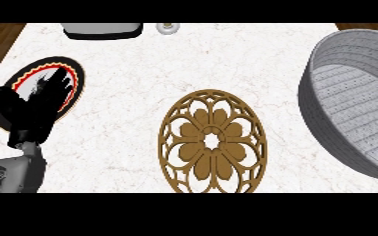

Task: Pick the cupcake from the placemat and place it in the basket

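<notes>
No cupcake shows anywhere in the head view. A brown openwork placemat [212, 142] with a flower pattern lies at the centre front with nothing on it. The grey woven basket [319, 105] stands at the right edge, partly cut off, and its inside looks bare. At the left edge my left hand [35, 102] rests with its fingers straight and pointing up. It lies over a round plate [74, 82] with a black, red and yellow rim and hides most of it. My right hand is out of view.
A grey and white appliance [102, 30] sits at the counter's far edge, with a small white round object [168, 28] beside it. White marble counter [148, 70] spreads between the plate, the placemat and the basket. Brown wood shows at both far corners.
</notes>
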